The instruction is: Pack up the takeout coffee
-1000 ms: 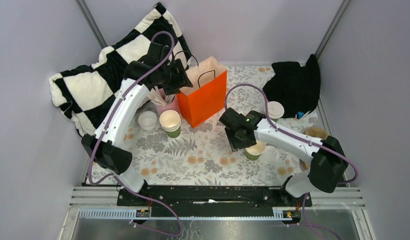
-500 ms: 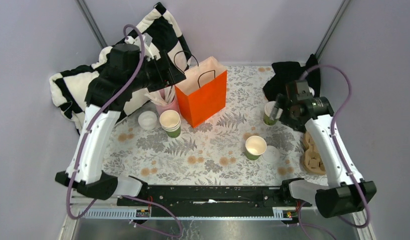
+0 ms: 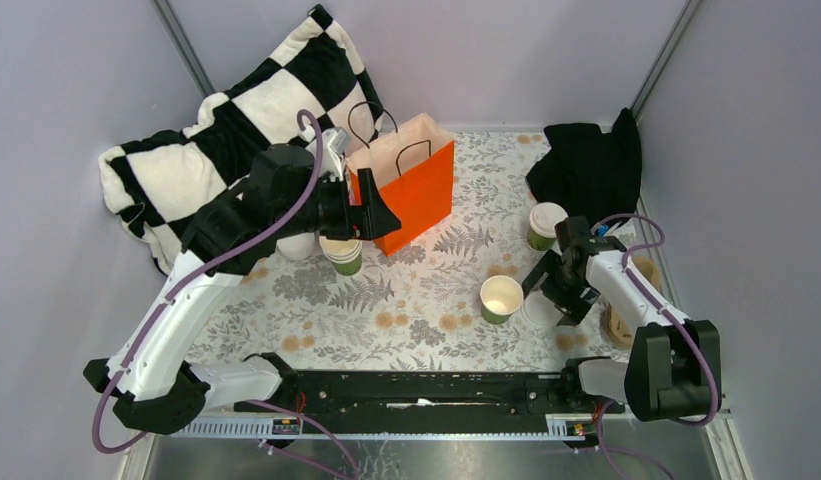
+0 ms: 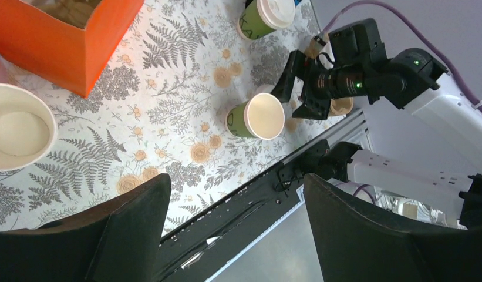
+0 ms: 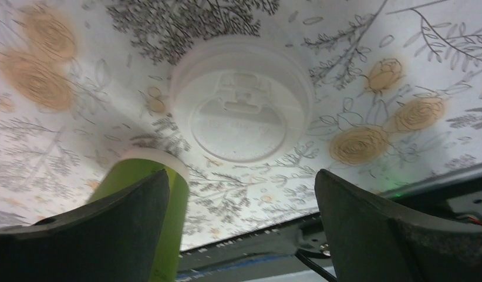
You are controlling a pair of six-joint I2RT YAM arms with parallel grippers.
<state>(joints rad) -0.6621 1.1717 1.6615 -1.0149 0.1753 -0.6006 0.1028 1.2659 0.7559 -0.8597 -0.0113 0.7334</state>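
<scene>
One takeout coffee, a green cup with a white lid (image 3: pixel 546 222) (image 4: pixel 263 14), stands upright at the right by the black cloth. A second green cup (image 3: pixel 501 297) (image 4: pixel 256 116) (image 5: pixel 147 194) stands open in the middle, its loose white lid (image 5: pixel 244 111) flat on the table beside it. My right gripper (image 3: pixel 551 295) (image 5: pixel 241 229) hovers open just above that lid, the open cup by its left finger. My left gripper (image 3: pixel 374 212) (image 4: pixel 238 229) is open and empty in the air, in front of the orange paper bag (image 3: pixel 411 180) (image 4: pixel 62 35).
A stack of lidless green cups (image 3: pixel 341 250) (image 4: pixel 18 126) stands left of the bag, half under my left arm. A brown cardboard carrier (image 3: pixel 626 300) lies at the right edge. A black cloth (image 3: pixel 586 165) and a checkered blanket (image 3: pixel 186 170) fill the back corners.
My right gripper went from the open cup up to the lidded cup, then down over the loose lid, opening wide. My left gripper swung from the bag's left edge to its front and opened.
</scene>
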